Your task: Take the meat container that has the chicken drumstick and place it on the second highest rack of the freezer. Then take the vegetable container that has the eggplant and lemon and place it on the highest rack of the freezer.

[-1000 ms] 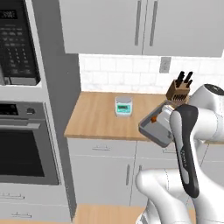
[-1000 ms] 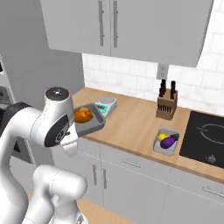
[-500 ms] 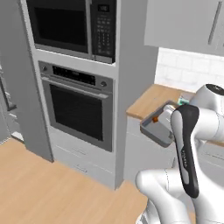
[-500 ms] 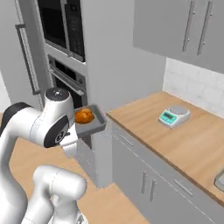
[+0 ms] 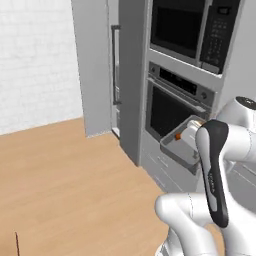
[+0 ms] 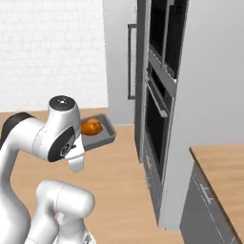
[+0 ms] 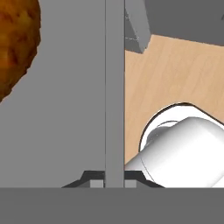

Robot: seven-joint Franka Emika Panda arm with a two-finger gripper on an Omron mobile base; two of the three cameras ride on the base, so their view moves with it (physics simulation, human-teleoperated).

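My gripper (image 7: 114,178) is shut on the side wall of the grey meat container (image 7: 114,87), carried level in front of the arm. The orange-brown chicken drumstick (image 6: 90,127) lies inside the meat container (image 6: 99,135). In the left base view the meat container (image 5: 181,149) juts out from behind my forearm, with a bit of the drumstick (image 5: 178,136) showing. The freezer (image 5: 94,65) stands ahead, a tall grey cabinet with a long dark bar handle (image 6: 129,62). Its racks are hidden. The vegetable container, eggplant and lemon are out of view.
A built-in oven (image 5: 172,107) with a microwave (image 5: 192,27) above it fills the tall column right of the freezer. A wooden counter corner (image 6: 221,178) sits at the lower right. Open wooden floor (image 5: 65,185) and a white brick wall (image 6: 52,47) lie to the left.
The whole picture has swung left as the base moved: the counter has slid away and the oven column and freezer now stand ahead. The container stays in my shut gripper.
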